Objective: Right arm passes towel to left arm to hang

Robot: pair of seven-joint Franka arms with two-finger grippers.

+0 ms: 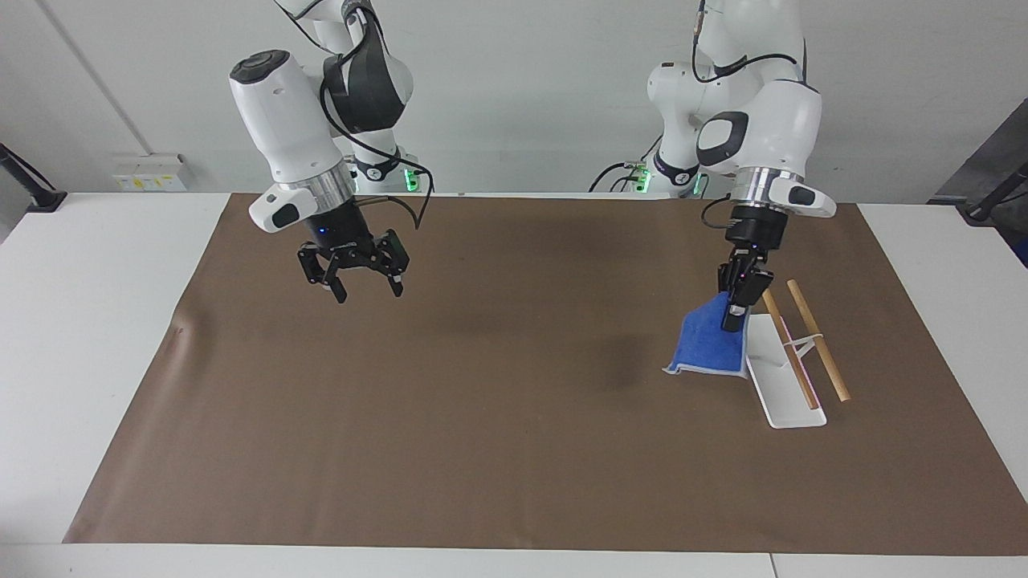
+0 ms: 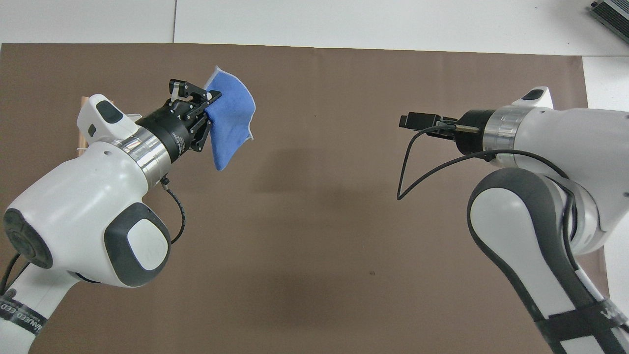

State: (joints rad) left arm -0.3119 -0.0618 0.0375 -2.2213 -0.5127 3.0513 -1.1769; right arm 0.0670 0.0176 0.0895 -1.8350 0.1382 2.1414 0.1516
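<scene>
Left hand (image 1: 736,309) clamped on towel (image 1: 707,347), hanging just beside rack's (image 1: 783,371) rods, toward the worktop's middle. Right hand (image 1: 363,282) apart, empty, waiting over mat (image 1: 482,417).

A: Left gripper (image 1: 737,307)?
B: Up in the air at the left arm's end, wrist pointing almost straight down, fingers pinched tight. The arm comes down steeply from its base.
A: Right gripper (image 1: 361,286)?
B: Hangs in the air at the right arm's end, also pointing down, fingers (image 1: 340,291) spread, nothing between them. The forearm is near vertical.
</scene>
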